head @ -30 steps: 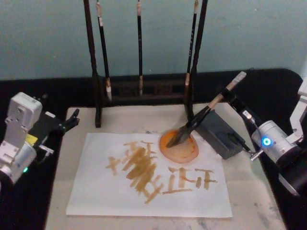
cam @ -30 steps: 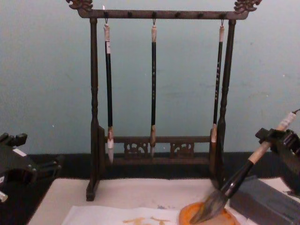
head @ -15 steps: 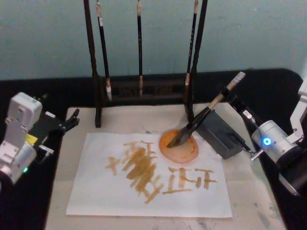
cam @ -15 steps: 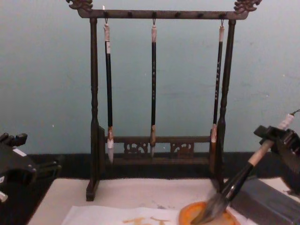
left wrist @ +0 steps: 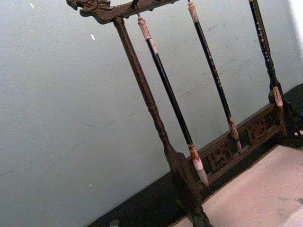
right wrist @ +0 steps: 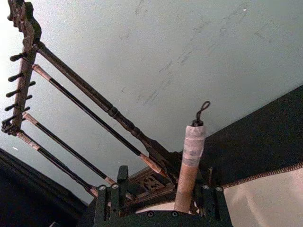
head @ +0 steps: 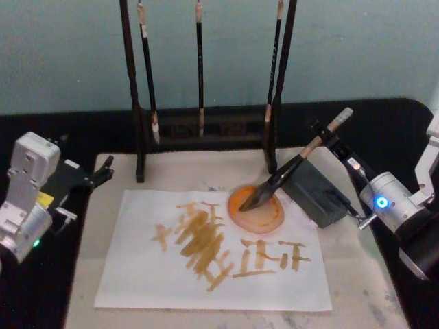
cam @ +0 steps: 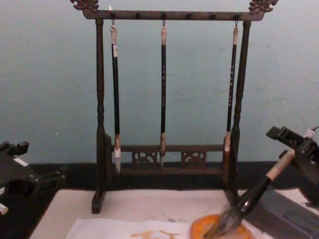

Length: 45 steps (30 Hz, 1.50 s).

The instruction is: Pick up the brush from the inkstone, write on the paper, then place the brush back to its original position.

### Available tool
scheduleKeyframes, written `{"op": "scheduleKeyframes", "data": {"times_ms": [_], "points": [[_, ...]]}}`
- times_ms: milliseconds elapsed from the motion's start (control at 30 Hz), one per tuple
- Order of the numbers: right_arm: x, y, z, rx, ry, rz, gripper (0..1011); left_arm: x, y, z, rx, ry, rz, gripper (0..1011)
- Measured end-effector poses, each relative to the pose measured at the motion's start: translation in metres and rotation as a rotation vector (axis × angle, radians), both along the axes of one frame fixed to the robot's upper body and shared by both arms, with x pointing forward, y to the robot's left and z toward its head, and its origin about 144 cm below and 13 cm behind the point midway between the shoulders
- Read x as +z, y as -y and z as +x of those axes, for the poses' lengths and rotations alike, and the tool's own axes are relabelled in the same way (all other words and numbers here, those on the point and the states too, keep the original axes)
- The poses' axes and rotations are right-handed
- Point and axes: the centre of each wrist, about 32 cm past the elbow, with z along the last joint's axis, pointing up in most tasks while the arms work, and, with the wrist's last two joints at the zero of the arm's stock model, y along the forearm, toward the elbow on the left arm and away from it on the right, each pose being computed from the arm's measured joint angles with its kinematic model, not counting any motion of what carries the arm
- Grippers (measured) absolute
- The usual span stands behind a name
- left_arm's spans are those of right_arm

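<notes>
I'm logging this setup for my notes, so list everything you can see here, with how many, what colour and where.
brush: one, tan handle, black lower part, dark bristles; tilted, tip in the orange dish, being let go by the right hand.
dish: one, orange, on the paper's far right part.
paper: one, white with orange-yellow strokes, middle of the mat.
mat: one, beige, under the paper.
grey block: one, dark grey, right of the dish.
brush stand: one, dark wood, at the back.
slim brushes: three, black with pale ends, hanging from the stand.
left hand: one, black, at the mat's left edge, open, idle.
right hand: one, black, opening around the brush handle.
</notes>
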Motion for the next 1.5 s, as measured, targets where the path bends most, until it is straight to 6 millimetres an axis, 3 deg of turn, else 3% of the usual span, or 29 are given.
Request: {"op": "scheduleKeyframes", "data": {"times_ms": [167, 300, 1167, 1500], "points": [[0.0, 0.0, 0.0, 0.0, 0.0, 0.001, 947, 0.0, 0.0, 0.0, 0.0, 0.0, 0.0, 1010], [0.0, 0.0, 0.0, 0.0, 0.0, 0.001, 1000, 0.0, 0.0, 0.0, 0.0, 0.0, 0.0, 1010], [-0.003, 0.006, -0.004, -0.026, -0.027, -0.008, 1000, 0.0, 0.0, 0.0, 0.0, 0.0, 0.0, 1010], [0.0, 0.014, -0.023, -0.043, -0.038, -0.022, 1000, 0.0, 0.0, 0.0, 0.0, 0.0, 0.0, 1010]]}}
